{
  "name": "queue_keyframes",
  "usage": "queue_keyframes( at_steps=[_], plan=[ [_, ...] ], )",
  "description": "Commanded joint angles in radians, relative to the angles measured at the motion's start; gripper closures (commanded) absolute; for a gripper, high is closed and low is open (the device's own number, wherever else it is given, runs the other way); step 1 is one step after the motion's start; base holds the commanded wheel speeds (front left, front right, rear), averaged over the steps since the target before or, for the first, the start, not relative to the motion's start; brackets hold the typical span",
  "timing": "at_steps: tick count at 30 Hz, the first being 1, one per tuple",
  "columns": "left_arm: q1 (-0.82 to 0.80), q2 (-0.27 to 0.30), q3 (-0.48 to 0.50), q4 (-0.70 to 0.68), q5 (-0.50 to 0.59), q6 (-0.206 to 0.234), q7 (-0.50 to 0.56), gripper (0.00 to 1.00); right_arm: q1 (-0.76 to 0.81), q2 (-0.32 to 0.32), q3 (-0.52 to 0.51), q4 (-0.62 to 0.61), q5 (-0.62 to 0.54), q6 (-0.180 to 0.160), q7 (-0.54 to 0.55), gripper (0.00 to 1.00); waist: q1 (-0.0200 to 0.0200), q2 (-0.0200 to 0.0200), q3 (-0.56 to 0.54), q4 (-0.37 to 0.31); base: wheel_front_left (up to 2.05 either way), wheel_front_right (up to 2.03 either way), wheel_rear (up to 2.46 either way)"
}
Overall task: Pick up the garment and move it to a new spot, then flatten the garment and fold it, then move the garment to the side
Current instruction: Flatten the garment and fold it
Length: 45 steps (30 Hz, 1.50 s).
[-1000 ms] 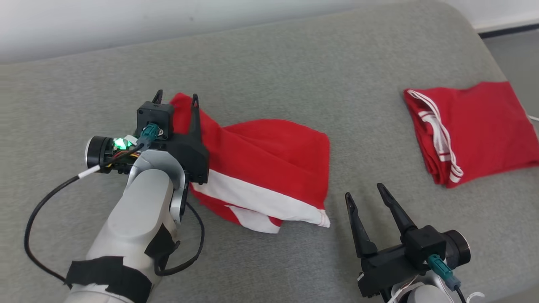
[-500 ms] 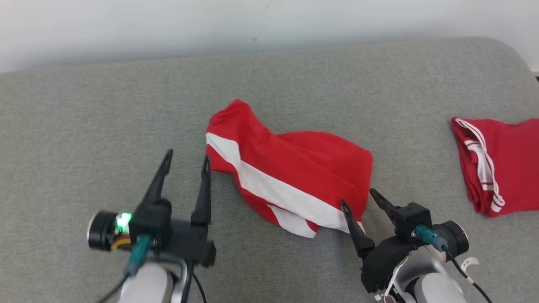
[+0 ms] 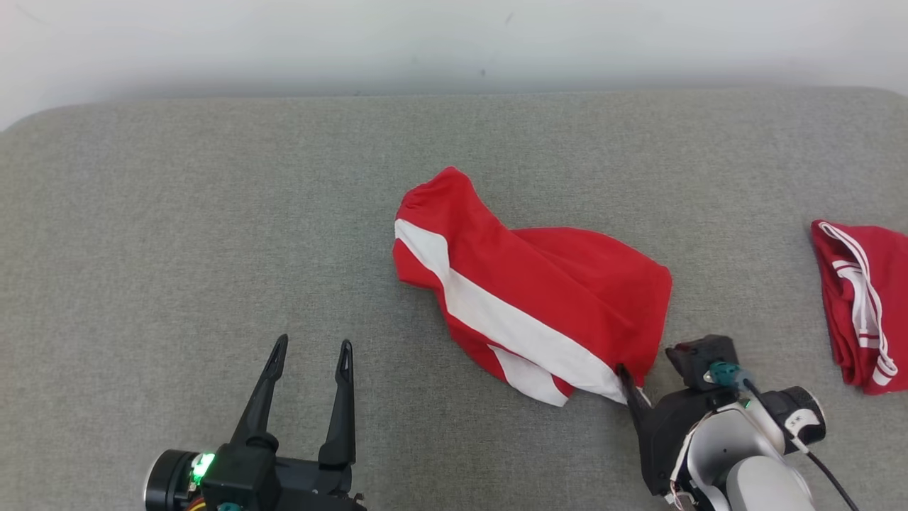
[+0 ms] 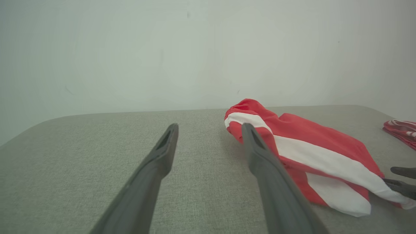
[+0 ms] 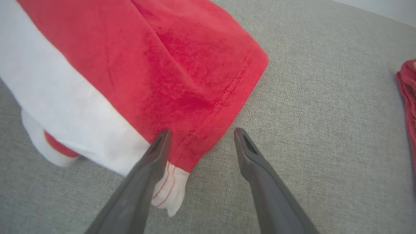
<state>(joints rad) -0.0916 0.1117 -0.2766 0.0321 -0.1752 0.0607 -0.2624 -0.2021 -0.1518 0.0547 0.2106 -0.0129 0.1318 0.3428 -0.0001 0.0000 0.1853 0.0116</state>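
Right jaws reached hem, spread | garment (image 3: 539, 298) rumpled, red, white band

The head view looks steeply down, the wrist views sit low and nearer, all sharing the crumpled red-and-white cloth garment (image 3: 560, 284).

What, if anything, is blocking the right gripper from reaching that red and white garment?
Nothing visible. The right gripper is open and sits at the near corner of the garment, one finger over its hem, the other over the grey cushion. A second red garment lies apart, off to the right.
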Motion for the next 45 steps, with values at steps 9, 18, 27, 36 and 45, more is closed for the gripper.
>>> queue_keyframes(
  at_steps=[9, 18, 27, 36, 45],
  plan=[
    [0.017, -0.022, 0.023, 0.012, 0.022, -0.032, -0.003, 0.0, -0.017, 0.007, -0.006, 0.067, -0.062, -0.003, 0.105, 0.41, 0.0001, 0.0, 0.005, 0.014, 0.0, 0.0, 0.0],
    [0.018, -0.036, 0.043, 0.025, 0.029, -0.047, -0.003, 0.0, -0.032, -0.026, -0.084, 0.031, -0.098, -0.003, 0.088, 1.0, 0.0001, 0.0, 0.004, 0.019, 0.0, 0.0, 0.0],
    [0.008, -0.047, 0.054, 0.038, 0.029, -0.059, -0.003, 0.0, -0.031, -0.077, -0.235, -0.064, -0.121, -0.003, 0.146, 1.0, 0.0001, 0.0, 0.014, 0.01, 0.0, 0.0, 0.0],
    [-0.01, -0.051, 0.039, 0.069, 0.037, -0.079, -0.003, 0.0, -0.101, -0.106, -0.297, -0.004, -0.142, -0.003, 0.15, 1.0, 0.0001, 0.0, 0.016, 0.015, 0.0, 0.0, 0.0],
    [0.006, -0.055, 0.036, 0.085, 0.038, -0.094, -0.003, 0.0, -0.061, -0.021, -0.328, -0.001, -0.174, -0.003, -0.006, 0.0, 0.0001, 0.0, -0.018, 0.033, 0.0, 0.0, 0.0]
  ],
)
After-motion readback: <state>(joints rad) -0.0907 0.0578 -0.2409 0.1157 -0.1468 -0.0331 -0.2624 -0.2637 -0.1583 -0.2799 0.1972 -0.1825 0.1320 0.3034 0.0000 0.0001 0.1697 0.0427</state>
